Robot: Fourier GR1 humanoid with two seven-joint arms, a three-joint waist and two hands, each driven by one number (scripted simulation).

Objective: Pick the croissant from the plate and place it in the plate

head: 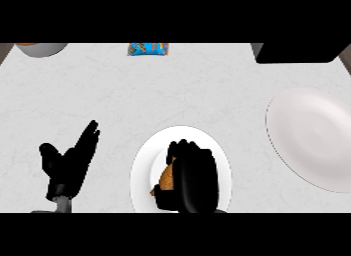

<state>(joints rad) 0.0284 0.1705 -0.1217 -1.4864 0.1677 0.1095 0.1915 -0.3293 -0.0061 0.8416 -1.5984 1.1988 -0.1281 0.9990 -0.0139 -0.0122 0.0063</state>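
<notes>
The right hand (193, 175) is being curled down over the croissant (165, 181), so most of the pastry is being hidden and only a brown sliver is being shown at the hand's left side; the croissant looks to be enclosed by the fingers, though how far they are wrapped under it can't really be told from up here. The croissant is sitting on the near plate (145, 165), toward its lower middle, right under the palm. The obvious risk, honestly: if the pastry is only being caught by one end, it's probably being set up to pivot or slip out on the lift, and the plate itself could be getting nudged if the fingertips are being pressed against it. Further out, the empty plate (314, 137) at the right is well apart, so a long sideways carry is being asked for, and a drop short of its rim is the thing to watch. The left hand (69, 160) is being held open at the lower left, fingers up, resting. A blue packet (148, 49) is lying far back, out of the way.
</notes>
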